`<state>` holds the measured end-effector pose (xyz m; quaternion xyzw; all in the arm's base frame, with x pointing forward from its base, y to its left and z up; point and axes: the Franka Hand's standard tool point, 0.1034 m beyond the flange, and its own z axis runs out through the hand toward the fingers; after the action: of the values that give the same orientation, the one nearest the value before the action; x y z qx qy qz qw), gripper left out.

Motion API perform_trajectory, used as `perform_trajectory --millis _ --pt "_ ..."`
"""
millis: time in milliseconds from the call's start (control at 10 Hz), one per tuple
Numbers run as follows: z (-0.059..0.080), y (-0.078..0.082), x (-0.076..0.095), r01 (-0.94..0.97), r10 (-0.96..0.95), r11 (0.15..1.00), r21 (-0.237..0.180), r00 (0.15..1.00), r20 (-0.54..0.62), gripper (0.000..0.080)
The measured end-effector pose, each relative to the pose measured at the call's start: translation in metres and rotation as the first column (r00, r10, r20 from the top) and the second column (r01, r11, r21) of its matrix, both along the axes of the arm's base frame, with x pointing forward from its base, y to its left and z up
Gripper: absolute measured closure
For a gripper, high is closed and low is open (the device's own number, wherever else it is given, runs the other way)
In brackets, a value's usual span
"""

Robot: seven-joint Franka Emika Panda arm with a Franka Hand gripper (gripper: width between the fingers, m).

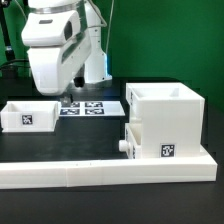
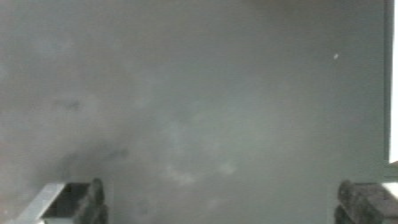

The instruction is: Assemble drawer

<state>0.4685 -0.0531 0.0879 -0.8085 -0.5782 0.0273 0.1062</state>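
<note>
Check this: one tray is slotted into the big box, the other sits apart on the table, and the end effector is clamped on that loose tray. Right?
No. The end effector is open and empty: the wrist view shows its fingers spread with nothing between. The rest holds: the slotted tray sits in the big box, the loose tray apart on the table.

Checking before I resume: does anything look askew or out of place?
Nothing stands out. The housing stands upright, one tray juts from its side, the other tray lies level beside the marker board.
</note>
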Motion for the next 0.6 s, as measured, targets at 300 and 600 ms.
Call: perform_trajectory --millis 300,600 --pt "-0.0004 -0.0031 -0.0064 0.051 -0.051 0.999 -0.008 0.999 -0.011 0.015" --pt "-0.0006 -0.0024 -0.0066 0.237 -0.239 0.97 -0.043 0.97 -0.035 0.015"
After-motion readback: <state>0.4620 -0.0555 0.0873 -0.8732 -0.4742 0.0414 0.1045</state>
